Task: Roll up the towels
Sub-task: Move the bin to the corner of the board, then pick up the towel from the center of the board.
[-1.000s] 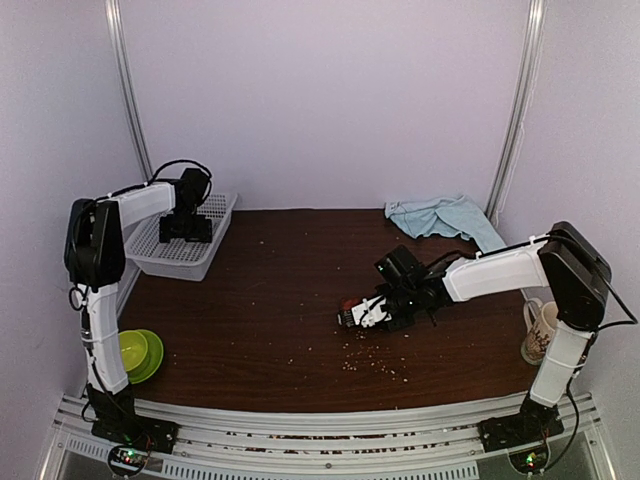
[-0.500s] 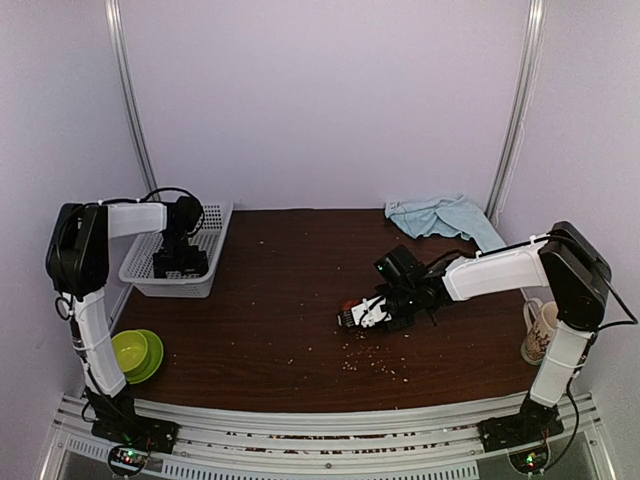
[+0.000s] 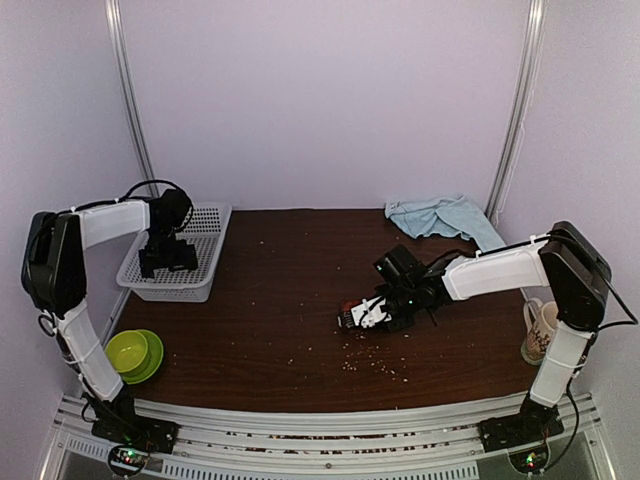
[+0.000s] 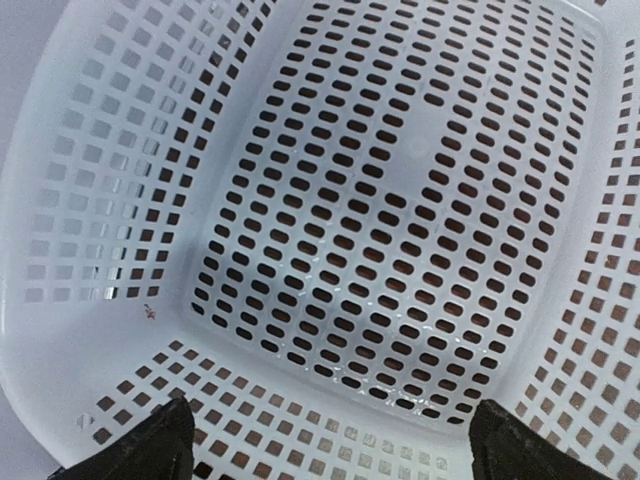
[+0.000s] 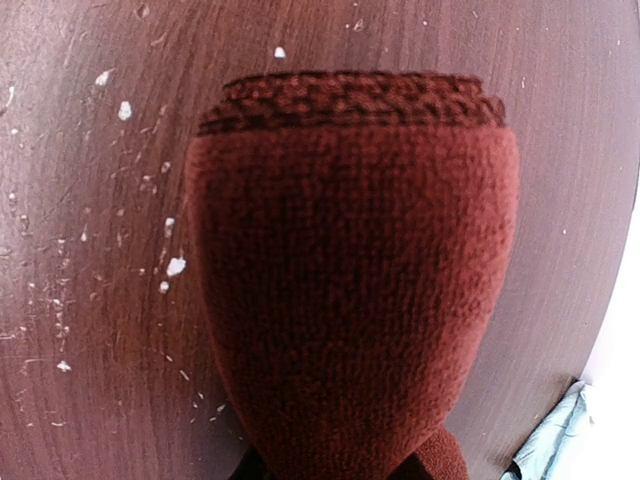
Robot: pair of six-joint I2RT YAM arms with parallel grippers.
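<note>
far left of the top view: my left tool (image 3: 167,257) hangs inside the white basket (image 3: 205,225), fingers spread wide with nothing between them. the wrist view shows only the perforated floor and side walls. if i lift or swing out carelessly, a fingertip could hook the basket wall and drag it off the left side of the tabletop (image 3: 280,270), or shove it toward the green bowl (image 3: 130,352) lower in the frame.

centre: my right tool (image 3: 363,313) sits low over the tabletop, closed narrow on the rust-red towel (image 5: 350,270), which in the wrist view is a tight roll sticking out ahead of the fingers. the grip looks to be on one end only, so i judge a fast swing could loosen or telescope the roll. releasing it flat might let the outer flap spring open. pale crumbs (image 3: 370,360) lie scattered just below it, and dragging the roll would pick them up.

upper right: the light-blue towel (image 3: 440,215) lies crumpled by the back wall, not rolled. because it is bunched, a grab could catch a fold instead of an edge and give a lopsided roll.

far right: a mug (image 3: 540,330) stands just beside the right arm, and a wide elbow sweep could tip it.
</note>
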